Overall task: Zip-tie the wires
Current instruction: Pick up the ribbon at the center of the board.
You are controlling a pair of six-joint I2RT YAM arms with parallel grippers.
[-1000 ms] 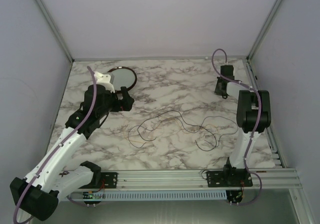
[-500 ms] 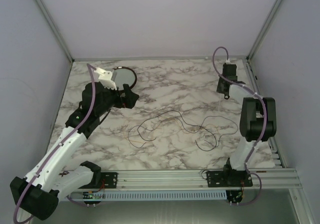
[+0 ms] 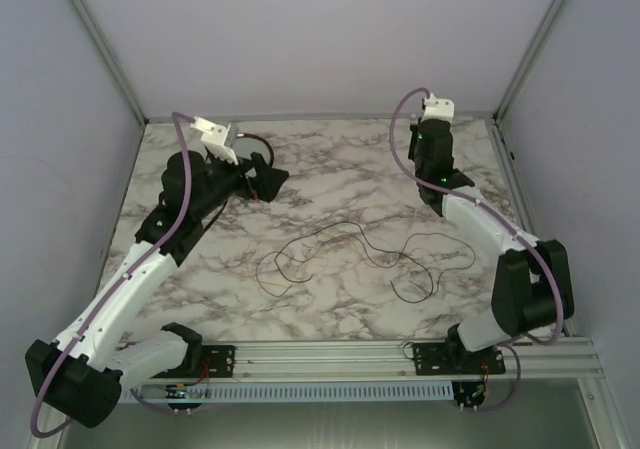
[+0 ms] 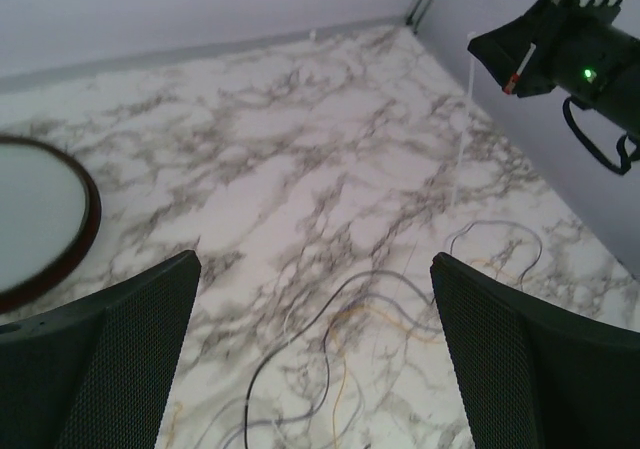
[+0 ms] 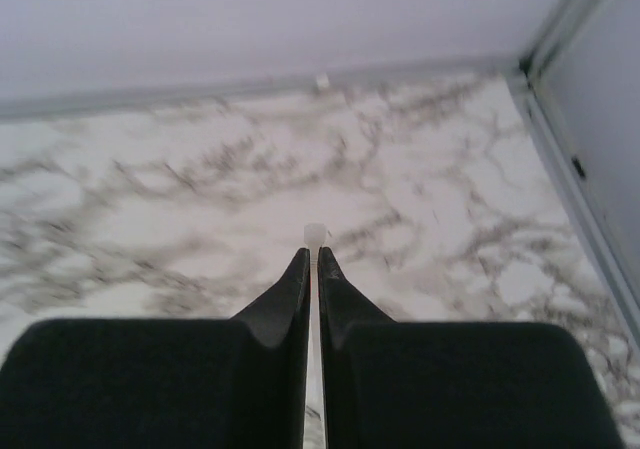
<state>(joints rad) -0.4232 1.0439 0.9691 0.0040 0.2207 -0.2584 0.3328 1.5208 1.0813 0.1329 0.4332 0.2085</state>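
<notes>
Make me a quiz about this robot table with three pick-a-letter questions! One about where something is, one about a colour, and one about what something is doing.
1. Where are the wires?
A) held up in the air
B) lying on the marble table, about midway between the two arms
C) hanging off the table's edge

2. What colour is the zip tie?
A) white
B) red
C) green

3. What is the right end effector doing?
A) standing wide open
B) shut on the zip tie
C) shut on the wires

Answers:
1 B: the top view shows the dark loops lying flat on the marble.
2 A: the left wrist view shows a thin white strip hanging down.
3 B: its fingers are pinched together, with the white tip poking out between them.
</notes>
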